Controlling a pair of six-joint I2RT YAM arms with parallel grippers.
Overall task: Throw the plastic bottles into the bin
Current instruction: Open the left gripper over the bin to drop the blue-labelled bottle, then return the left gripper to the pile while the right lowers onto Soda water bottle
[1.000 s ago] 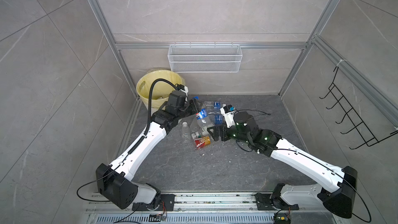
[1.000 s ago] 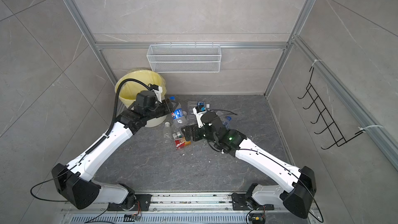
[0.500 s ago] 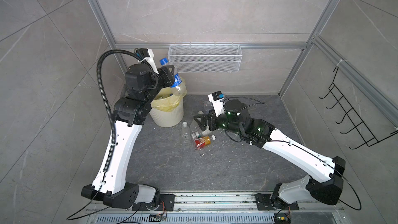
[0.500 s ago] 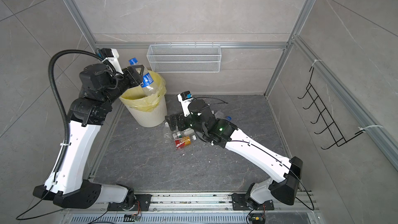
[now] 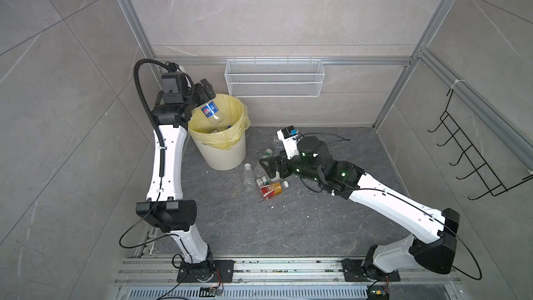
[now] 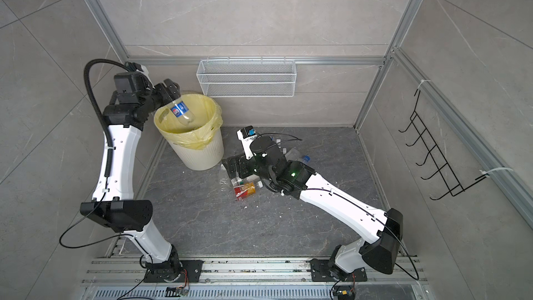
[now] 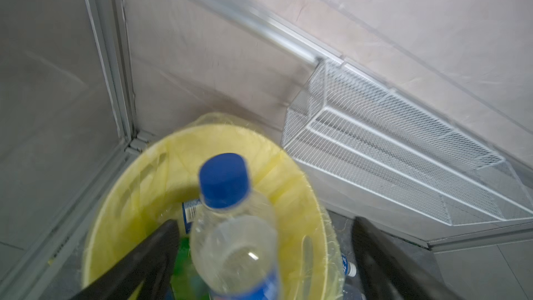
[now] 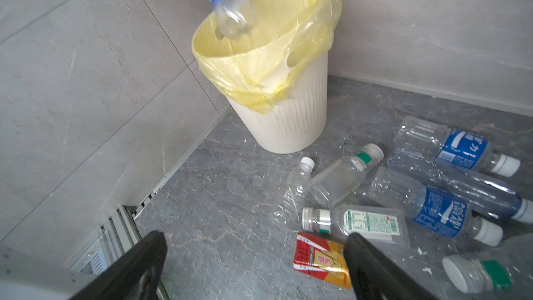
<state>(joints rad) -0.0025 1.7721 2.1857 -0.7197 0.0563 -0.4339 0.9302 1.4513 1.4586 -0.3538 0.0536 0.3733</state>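
My left gripper (image 5: 205, 91) (image 6: 170, 87) hangs above the bin's near-left rim, jaws open wide (image 7: 264, 222). A clear, blue-labelled, blue-capped bottle (image 5: 212, 111) (image 6: 181, 111) (image 7: 230, 226) (image 8: 227, 1) is loose between them, base down, dropping into the bin (image 5: 222, 154) (image 6: 202, 155) (image 8: 288, 122), a cream ribbed bucket with a yellow bag. More bottles lie inside. Several plastic bottles lie on the grey floor to the right of the bin, among them an orange-red labelled one (image 5: 271, 191) (image 6: 245, 191) (image 8: 317, 259). My right gripper (image 5: 269, 165) (image 6: 233, 165) (image 8: 256, 255) hovers open over that pile, holding nothing.
A white wire mesh basket (image 5: 274, 82) (image 7: 403, 154) hangs on the back wall just right of the bin. A black hook rack (image 5: 473, 154) sticks out from the right wall. Metal rails (image 5: 259, 268) run along the floor's front edge. The left wall stands close behind the bin.
The left arm rose from the floor pile to above the bin with the blue-labelled bottle, then opened its jaws and the bottle is falling in. The right gripper stayed open, shifting slightly over the pile.
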